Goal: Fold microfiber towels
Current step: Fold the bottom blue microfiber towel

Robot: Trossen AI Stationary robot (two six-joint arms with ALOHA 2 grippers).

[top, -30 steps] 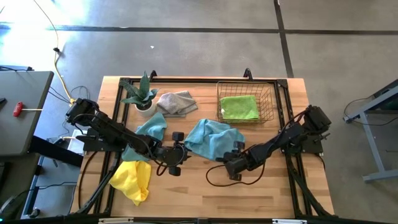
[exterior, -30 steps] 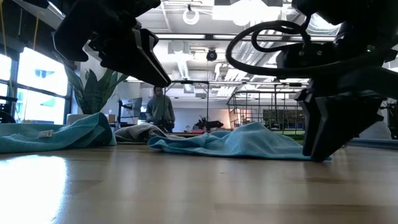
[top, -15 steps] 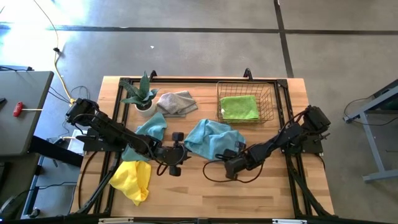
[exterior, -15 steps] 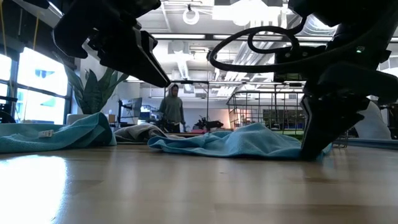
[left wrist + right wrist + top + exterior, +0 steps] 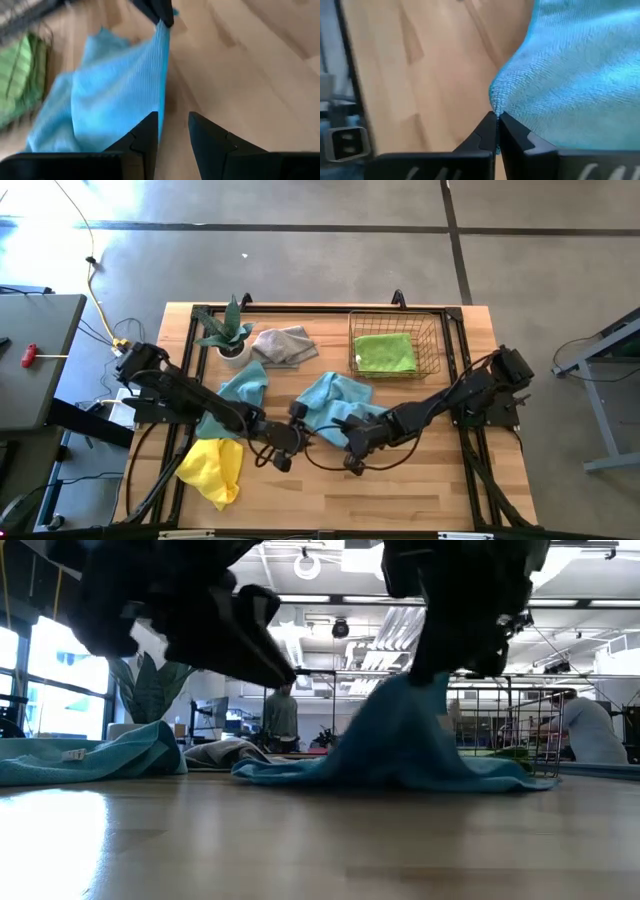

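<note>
A light blue towel (image 5: pixel 335 402) lies at the table's middle, and my right gripper (image 5: pixel 347 442) is shut on its near part. In the low view the towel (image 5: pixel 400 745) rises to a peak under that gripper (image 5: pixel 428 672), with its spread lower part on the table. My left gripper (image 5: pixel 300 425) stands open just left of the raised towel. In its wrist view the towel's hanging edge (image 5: pixel 164 85) drops toward the gap between its fingers (image 5: pixel 172 124). My right gripper pinches a corner-like point of the towel's edge (image 5: pixel 495 102) between its two fingertips (image 5: pixel 506 126), slanting down from the table's right. That point is lifted clear. The cloth hangs from it like a tent, and its lower part (image 5: pixel 480 775) rests on the table.
A second light blue towel (image 5: pixel 241 388) lies under my left arm and a yellow one (image 5: pixel 213 468) lies near the front left. A grey towel (image 5: pixel 283 345) and a potted plant (image 5: pixel 228 332) sit at the back. A wire basket (image 5: pixel 440 345) holds a green towel (image 5: pixel 385 352).
My right gripper has shut on the blue towel's near edge. It then rose and went toward the table's left, rolling as it moved. The gripped part has been drawn up into a peak while the towel's far part stayed on the table.
</note>
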